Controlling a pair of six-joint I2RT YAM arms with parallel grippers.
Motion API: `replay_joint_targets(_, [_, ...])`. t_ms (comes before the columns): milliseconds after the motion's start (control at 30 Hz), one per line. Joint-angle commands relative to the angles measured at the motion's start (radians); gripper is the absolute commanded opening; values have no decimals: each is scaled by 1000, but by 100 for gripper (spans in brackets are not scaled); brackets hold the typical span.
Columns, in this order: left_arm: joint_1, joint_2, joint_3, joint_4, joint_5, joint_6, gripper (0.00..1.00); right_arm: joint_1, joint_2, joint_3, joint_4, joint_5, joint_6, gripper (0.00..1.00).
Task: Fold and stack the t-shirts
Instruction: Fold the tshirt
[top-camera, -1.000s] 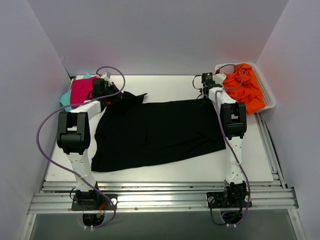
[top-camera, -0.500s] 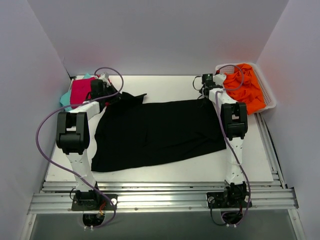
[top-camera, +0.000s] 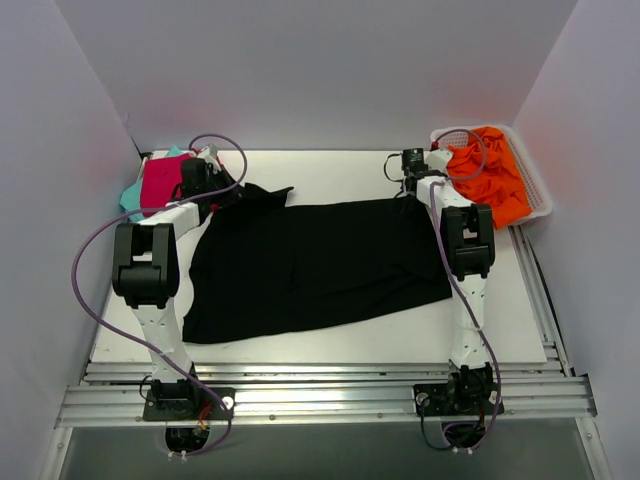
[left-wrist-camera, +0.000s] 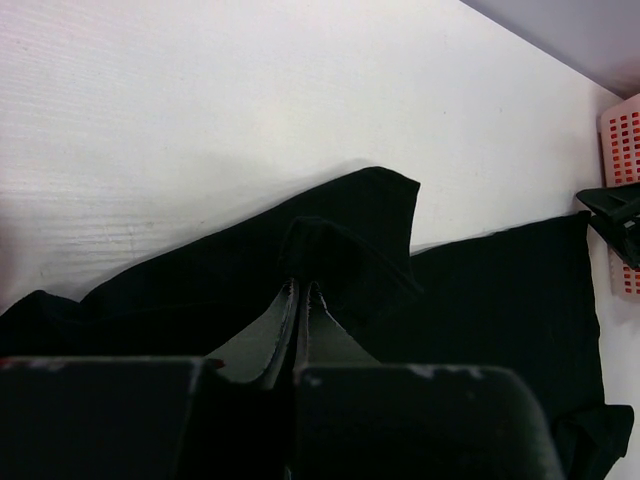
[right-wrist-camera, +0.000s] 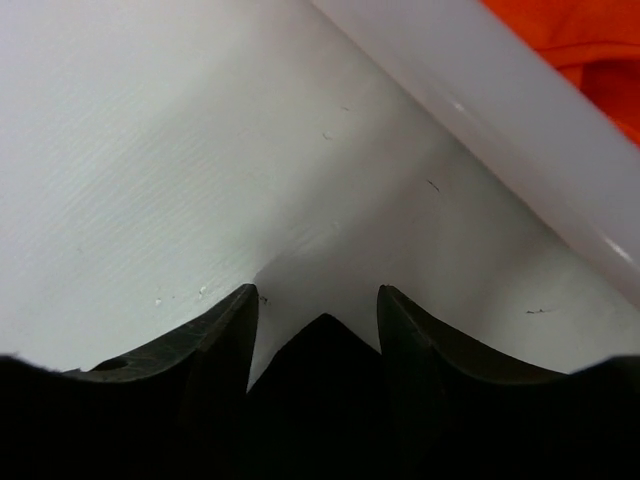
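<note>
A large black t-shirt lies spread flat across the table. My left gripper is at its back left, by the sleeve. In the left wrist view the left gripper is shut on a raised peak of that black t-shirt. My right gripper is at the shirt's back right corner. In the right wrist view the right gripper is open, and the black corner lies loose between its fingertips. A magenta-pink t-shirt rests on a teal one at the back left.
A white basket full of orange cloth stands at the back right, its wall close beside the right gripper. White walls enclose the table on three sides. Bare table shows behind the black shirt.
The right gripper's jaws have widened and it has edged slightly left. The left gripper stayed almost in place and stayed shut on the cloth. The black shirt lies almost unchanged.
</note>
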Motion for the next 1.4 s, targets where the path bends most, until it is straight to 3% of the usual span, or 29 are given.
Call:
replay_joint_targets(0, [11, 7, 3, 72, 35, -7, 2, 6, 13, -57, -190, 14, 9, 46])
replay_joint_targets(67, [15, 11, 1, 76, 40, -13, 2, 9, 16, -54, -192, -1, 5, 36])
replay_joint_targets(167, [18, 18, 3, 79, 49, -16, 2, 23, 35, -45, -205, -12, 5, 32])
replay_joint_targets(633, [36, 8, -15, 88, 46, -21, 2, 87, 75, 17, -259, -1, 12, 27])
replay_joint_targets(767, [39, 8, -19, 93, 52, -24, 2, 89, 73, 1, -258, 0, 11, 0])
replay_joint_targets(1067, [39, 13, -25, 96, 48, -26, 2, 74, -13, -129, -169, 9, 1, 0])
replay_joint_targets(1367, [22, -30, -26, 72, 40, -23, 2, 74, -241, -265, -80, 26, -22, 0])
